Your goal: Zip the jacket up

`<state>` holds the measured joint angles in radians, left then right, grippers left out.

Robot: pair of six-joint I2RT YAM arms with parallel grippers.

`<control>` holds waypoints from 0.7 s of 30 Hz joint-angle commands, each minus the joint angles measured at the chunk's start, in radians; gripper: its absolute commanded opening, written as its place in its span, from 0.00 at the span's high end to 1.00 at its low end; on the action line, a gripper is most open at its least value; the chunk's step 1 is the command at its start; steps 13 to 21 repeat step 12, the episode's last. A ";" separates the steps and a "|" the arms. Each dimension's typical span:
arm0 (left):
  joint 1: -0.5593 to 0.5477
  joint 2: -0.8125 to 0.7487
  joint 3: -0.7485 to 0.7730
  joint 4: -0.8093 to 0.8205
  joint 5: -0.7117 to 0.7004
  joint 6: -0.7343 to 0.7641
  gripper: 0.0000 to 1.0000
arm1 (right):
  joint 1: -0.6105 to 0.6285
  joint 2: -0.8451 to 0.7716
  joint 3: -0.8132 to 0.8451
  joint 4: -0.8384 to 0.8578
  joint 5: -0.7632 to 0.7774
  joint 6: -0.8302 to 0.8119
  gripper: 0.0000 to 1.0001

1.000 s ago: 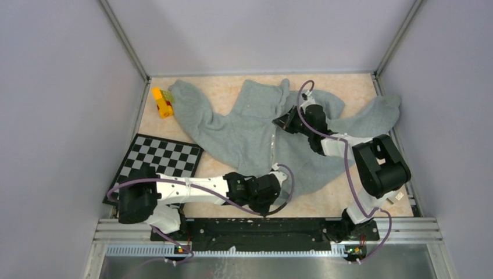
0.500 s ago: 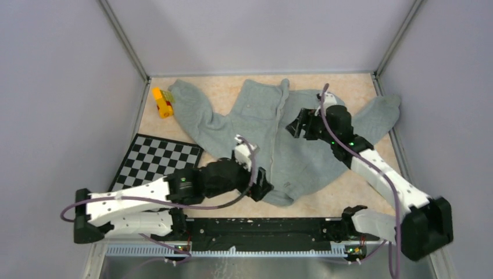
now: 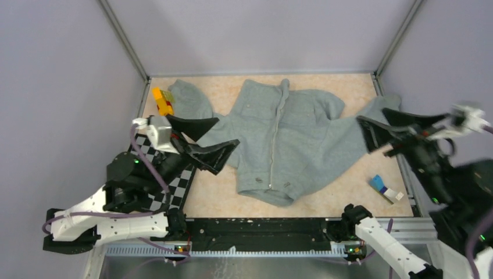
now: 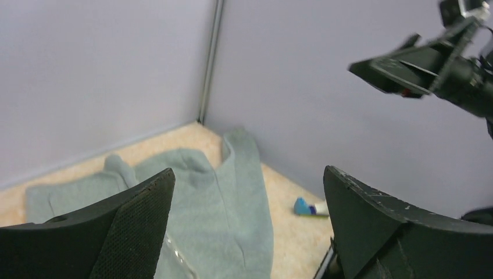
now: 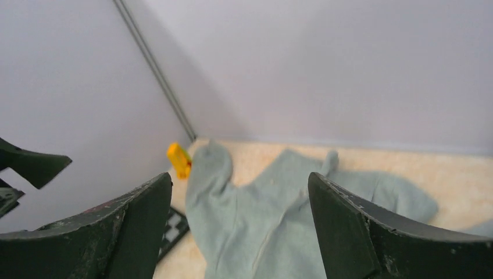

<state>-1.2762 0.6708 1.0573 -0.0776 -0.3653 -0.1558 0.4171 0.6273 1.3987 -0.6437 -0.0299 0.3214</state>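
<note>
The grey jacket (image 3: 290, 139) lies flat on the table, front up and sleeves spread. Its zipper (image 3: 273, 145) runs as one line from collar to hem, with both fronts together. My left gripper (image 3: 228, 131) hangs open in the air over the jacket's left sleeve, touching nothing. My right gripper (image 3: 371, 114) is open and raised over the right sleeve, also empty. In the left wrist view the jacket (image 4: 221, 203) lies far below the open gripper (image 4: 249, 170). The right wrist view shows the jacket (image 5: 261, 221) far beneath the spread gripper (image 5: 239, 174).
A yellow toy (image 3: 163, 102) lies at the back left beside the sleeve end. A checkerboard (image 3: 177, 180) sits at the left, partly under my left arm. A small blue-and-white object (image 3: 385, 188) rests at the right front. Grey walls enclose the table.
Both grippers opened, let go of the jacket and rose away, the left one to the left, the right one to the right. The jacket now lies spread flat.
</note>
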 commanded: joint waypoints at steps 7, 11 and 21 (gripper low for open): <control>0.003 -0.067 0.135 0.070 0.002 0.184 0.01 | 0.008 -0.128 0.175 -0.077 0.179 -0.089 0.13; 0.003 -0.084 0.139 0.070 -0.006 0.190 0.01 | 0.008 -0.128 0.117 -0.064 0.166 -0.093 0.12; 0.003 -0.085 0.137 0.070 -0.006 0.188 0.01 | 0.009 -0.136 0.099 -0.055 0.165 -0.090 0.12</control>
